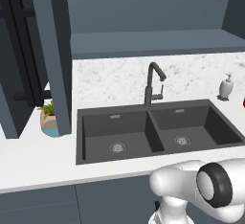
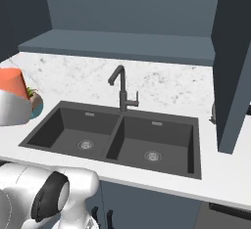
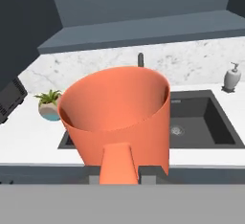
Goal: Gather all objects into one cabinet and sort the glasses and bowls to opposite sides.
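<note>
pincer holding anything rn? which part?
Yes: an orange mug, pinched by the pincer at its loop handle, which sits between the fingertips in the hand view.

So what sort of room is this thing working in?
A kitchen, rendered rather than real: a dark double sink with a tall black faucet set in a white counter, blue-grey wall cabinets above, and a soap dispenser by the marble backsplash.

An orange mug point(image 3: 117, 117) sits clamped at its handle between the jaws, above the bench point(image 3: 28, 139), sink point(image 3: 201, 122), plant pot point(image 3: 49, 109) and soap dispenser point(image 3: 232, 77).
</note>
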